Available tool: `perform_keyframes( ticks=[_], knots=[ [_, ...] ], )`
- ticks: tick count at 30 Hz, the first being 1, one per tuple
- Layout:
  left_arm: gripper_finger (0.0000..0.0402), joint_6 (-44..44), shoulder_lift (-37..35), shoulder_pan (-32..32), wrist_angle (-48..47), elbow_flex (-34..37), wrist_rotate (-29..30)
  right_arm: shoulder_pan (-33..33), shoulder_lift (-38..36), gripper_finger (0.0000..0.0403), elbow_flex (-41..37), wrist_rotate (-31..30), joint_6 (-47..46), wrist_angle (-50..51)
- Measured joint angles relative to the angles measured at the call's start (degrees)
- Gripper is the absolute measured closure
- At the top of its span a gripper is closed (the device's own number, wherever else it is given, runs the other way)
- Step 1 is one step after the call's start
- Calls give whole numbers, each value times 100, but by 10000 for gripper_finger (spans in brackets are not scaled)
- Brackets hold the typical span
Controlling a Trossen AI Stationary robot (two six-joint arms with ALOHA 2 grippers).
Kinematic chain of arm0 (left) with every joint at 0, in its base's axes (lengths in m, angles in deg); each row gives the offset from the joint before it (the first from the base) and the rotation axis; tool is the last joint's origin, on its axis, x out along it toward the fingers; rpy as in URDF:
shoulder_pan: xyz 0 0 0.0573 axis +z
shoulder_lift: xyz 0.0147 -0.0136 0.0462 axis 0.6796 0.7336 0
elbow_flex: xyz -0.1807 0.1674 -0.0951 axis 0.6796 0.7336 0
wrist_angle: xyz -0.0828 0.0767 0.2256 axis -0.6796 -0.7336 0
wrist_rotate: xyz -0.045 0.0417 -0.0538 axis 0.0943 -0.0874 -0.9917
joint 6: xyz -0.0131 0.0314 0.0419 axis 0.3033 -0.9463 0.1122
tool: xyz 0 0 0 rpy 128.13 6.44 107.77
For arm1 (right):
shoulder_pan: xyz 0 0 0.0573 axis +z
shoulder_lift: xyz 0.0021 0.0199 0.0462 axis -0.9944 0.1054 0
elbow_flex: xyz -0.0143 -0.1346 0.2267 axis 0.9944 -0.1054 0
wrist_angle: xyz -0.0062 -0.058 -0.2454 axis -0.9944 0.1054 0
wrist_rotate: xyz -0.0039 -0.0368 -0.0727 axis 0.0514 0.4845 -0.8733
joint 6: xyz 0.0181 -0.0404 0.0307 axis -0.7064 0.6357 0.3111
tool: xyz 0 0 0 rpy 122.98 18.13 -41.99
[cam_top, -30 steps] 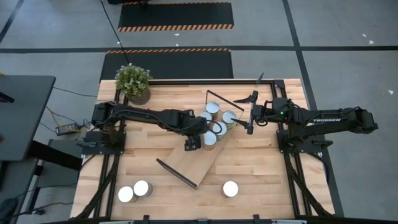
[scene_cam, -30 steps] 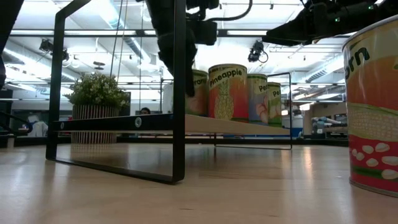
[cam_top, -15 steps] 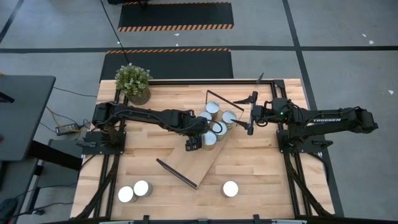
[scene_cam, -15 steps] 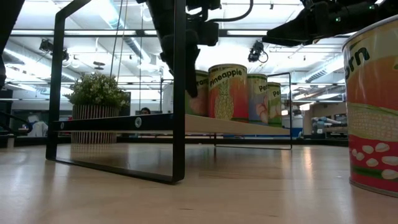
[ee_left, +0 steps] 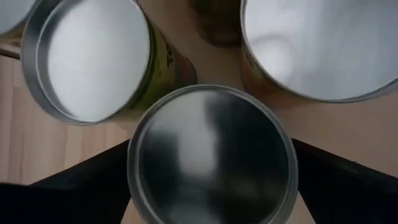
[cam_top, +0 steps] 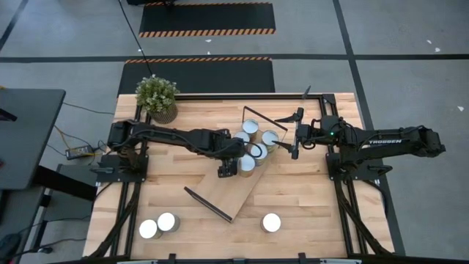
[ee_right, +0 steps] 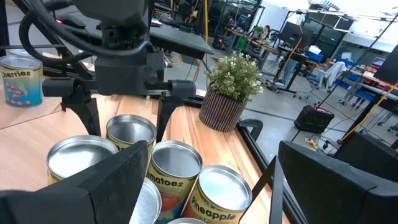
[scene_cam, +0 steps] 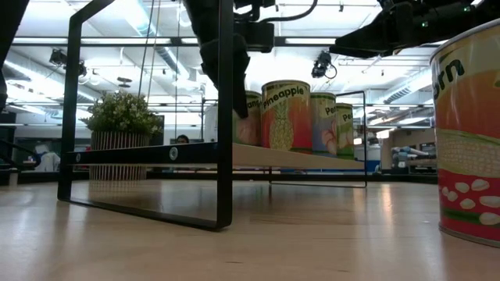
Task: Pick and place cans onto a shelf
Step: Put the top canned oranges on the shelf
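The shelf [cam_top: 223, 192] is a light-wood board with black wire end frames, lying slantwise in the table's middle. Several silver-topped cans [cam_top: 258, 139] stand upright on its far end. My left gripper [cam_top: 229, 154] points down over the nearest of them [ee_left: 211, 155], which stands on the board. It is open, with one finger on each side of that can. The right wrist view [ee_right: 130, 134] shows small gaps between fingers and can. My right gripper [cam_top: 295, 133] is open and empty, just right of the cans. Three more cans [cam_top: 168, 221] [cam_top: 149, 229] [cam_top: 272, 222] stand on the table near its front edge.
A potted plant [cam_top: 156, 97] stands at the table's far left corner. The shelf's near wire frame [cam_top: 209, 203] stands upright mid-table. In the low view a corn can [scene_cam: 469, 140] stands close at the right. Both arm bases sit at the table's sides.
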Motion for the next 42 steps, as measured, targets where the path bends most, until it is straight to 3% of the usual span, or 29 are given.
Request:
perform_keyframes(
  ticks=[20,29,35,42],
  knots=[
    [8,33,-729,-24,-213,0,-45,0,0,34,0,24,12,2],
    [8,642,-752,-217,-720,-2,-41,0,0,34,0,22,11,9],
    [8,857,-766,-341,-1405,7,776,0,0,34,0,20,70,-2],
    [8,942,-766,-323,-1063,6,1187,0,0,34,0,20,104,-48]
  ],
)
